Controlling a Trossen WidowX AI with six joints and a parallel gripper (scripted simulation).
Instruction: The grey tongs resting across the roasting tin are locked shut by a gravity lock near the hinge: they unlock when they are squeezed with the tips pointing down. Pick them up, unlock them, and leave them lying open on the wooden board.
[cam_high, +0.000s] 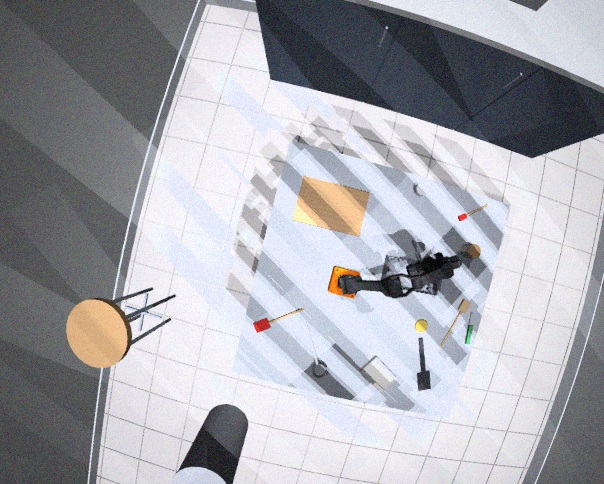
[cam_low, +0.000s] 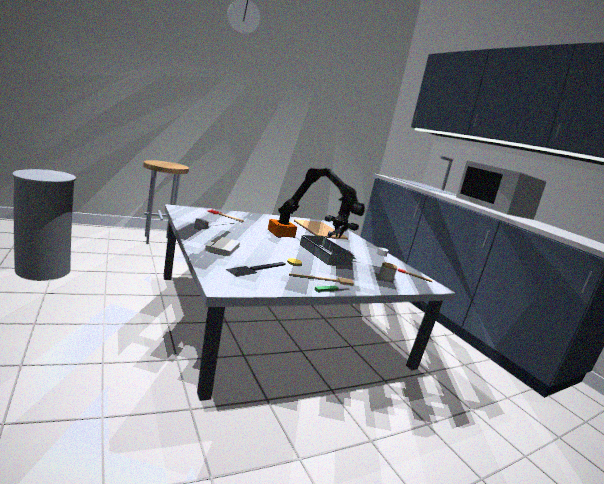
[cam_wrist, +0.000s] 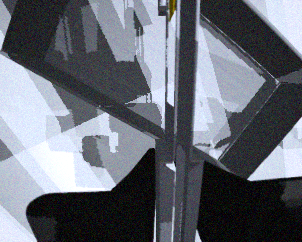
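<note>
The grey tongs (cam_wrist: 186, 100) run upright through the middle of the wrist view, arms close together, with a small yellow part (cam_wrist: 172, 9) at the top edge. My gripper (cam_wrist: 163, 152) (cam_low: 333, 234) is shut on them. It holds them over the dark roasting tin (cam_wrist: 265, 130) (cam_low: 322, 249), whose walls show at a slant on both sides of the tongs. The tongs' tips and their tilt are hard to tell; the arm covers much of the tin in the top view. The wooden board (cam_high: 330, 204) (cam_low: 307, 226) lies flat beyond the tin.
A pot with a wooden top (cam_high: 472, 251) (cam_low: 387, 272) stands near the table edge. A yellow round thing (cam_high: 420, 325) (cam_low: 294, 262), a black spatula (cam_high: 423, 380) (cam_low: 242, 270), a wooden spatula (cam_high: 463, 306) and a pale block (cam_high: 379, 372) (cam_low: 222, 245) lie on the other side of the arm from the board.
</note>
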